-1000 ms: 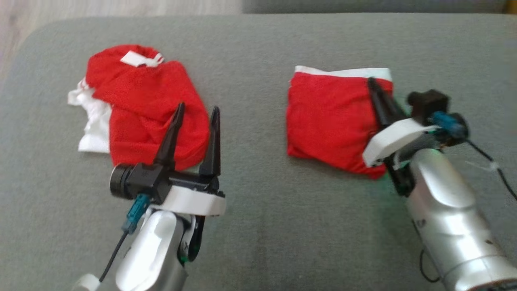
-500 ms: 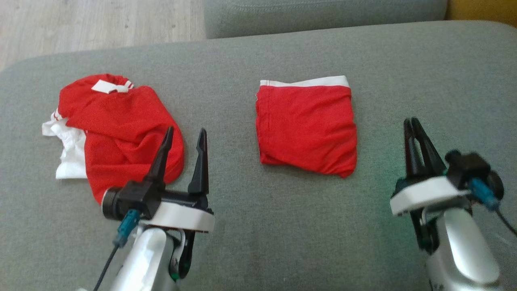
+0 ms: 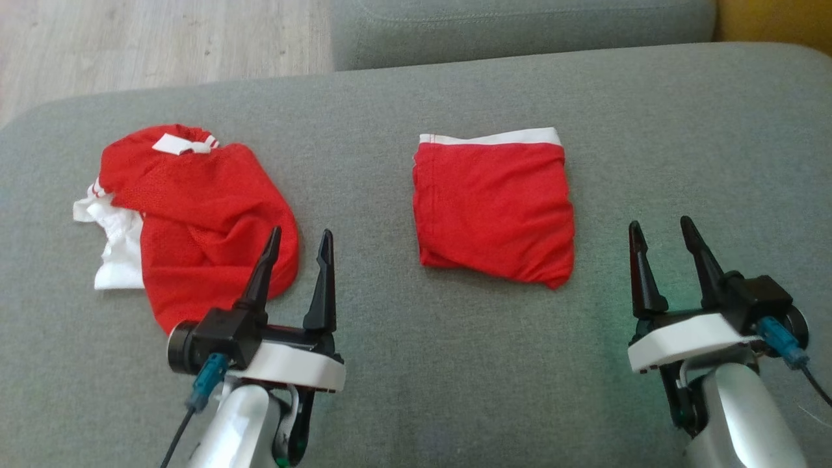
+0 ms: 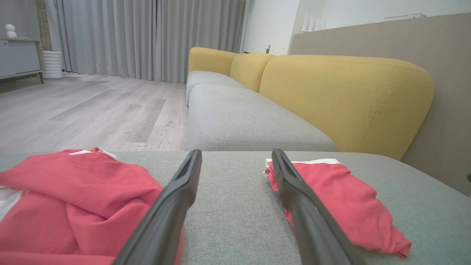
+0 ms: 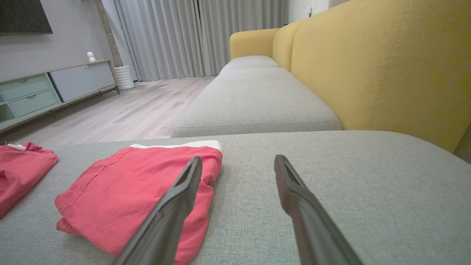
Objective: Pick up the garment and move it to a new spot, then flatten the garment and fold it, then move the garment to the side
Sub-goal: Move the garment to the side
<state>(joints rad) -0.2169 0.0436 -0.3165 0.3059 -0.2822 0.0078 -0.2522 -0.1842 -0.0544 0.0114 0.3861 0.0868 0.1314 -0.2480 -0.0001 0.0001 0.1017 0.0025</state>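
Currently the folded garment (image 3: 494, 208), a red piece with a white waistband (image 3: 491, 137) along its far edge, lies flat slightly right of centre in the head view, resting directly on the grey sofa cushion (image 3: 416, 377). Its layers sit roughly square, with a slight bulge at the lower right corner. The right tool (image 3: 660, 224) stands at the lower right of the frame, its two fingers spread apart and gripping nothing, apart from the garment's right edge. One second ago that tool was closed against the garment's right side; half a second ago it had drawn back, fingers together; now they are parted. The whole picture has also shifted between those moments, so the camera has moved and the garment's place in the frame is no guide to any movement of the cloth. In my judgement the opening does not mark the end of the last step: the garment is folded, but it has still to be moved to the side, and the task is not yet complete. The left tool (image 3: 300, 231) is at the lower left, likewise open and empty, its tips over the near edge of a second, crumpled red-and-white garment (image 3: 195, 214) at the left. Neither garment sits in a container; both lie on the cushion. Beyond are a yellow backrest (image 5: 386, 66) and wooden floor (image 3: 162, 39).
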